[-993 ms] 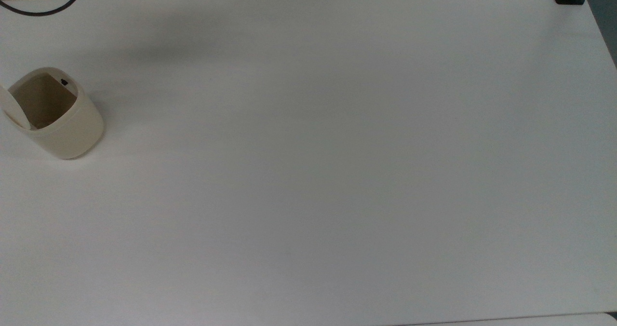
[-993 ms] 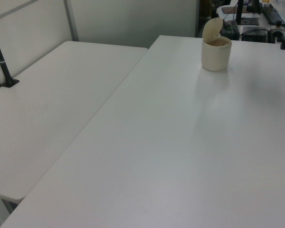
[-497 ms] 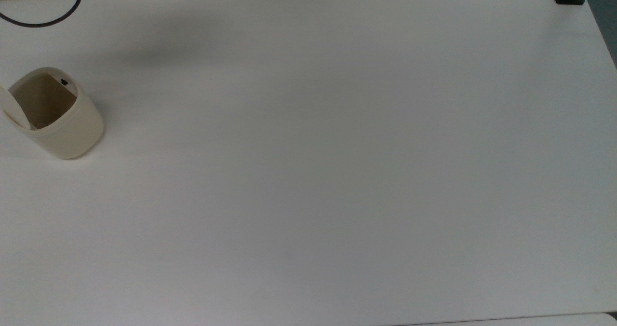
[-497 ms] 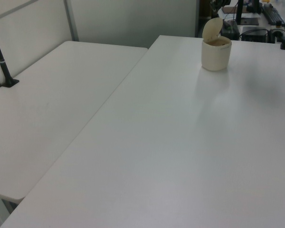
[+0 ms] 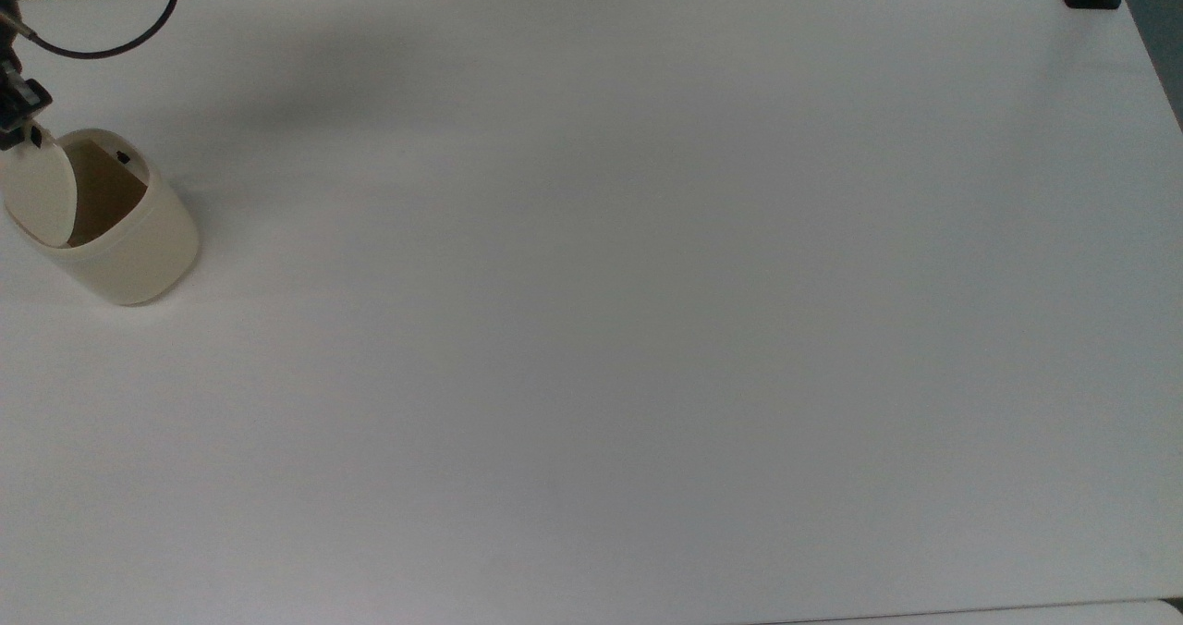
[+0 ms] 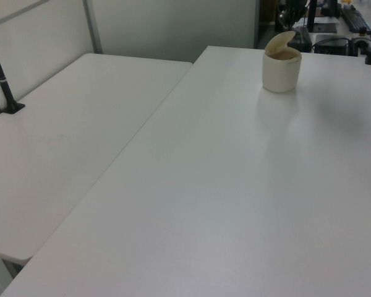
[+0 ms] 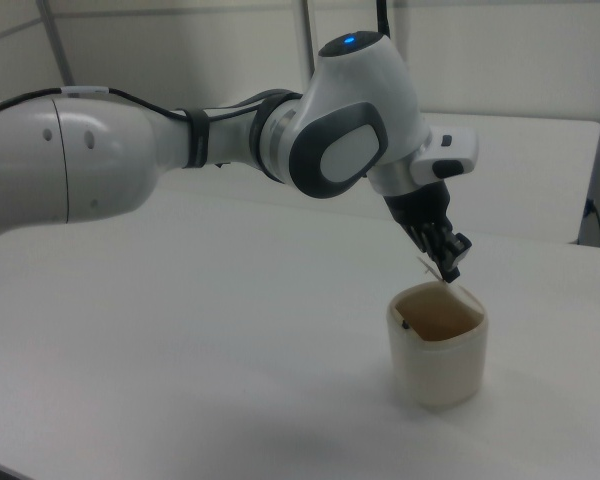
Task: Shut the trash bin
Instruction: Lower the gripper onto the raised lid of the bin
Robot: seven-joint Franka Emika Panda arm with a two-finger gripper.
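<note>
One trash bin (image 5: 129, 246), bare white table (image 5: 647, 329)

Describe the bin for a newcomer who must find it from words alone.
On the white table, look at the top view's left edge. The bin is a small cream tub with a brownish inside, its lid tilted half-down, the gripper touching the lid's top edge.

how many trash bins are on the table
1. The trash bin stands near the top view's left edge of the table, its lid partly tipped over the opening, with the gripper at the lid's edge. Nothing else on the table could hide another.
</note>
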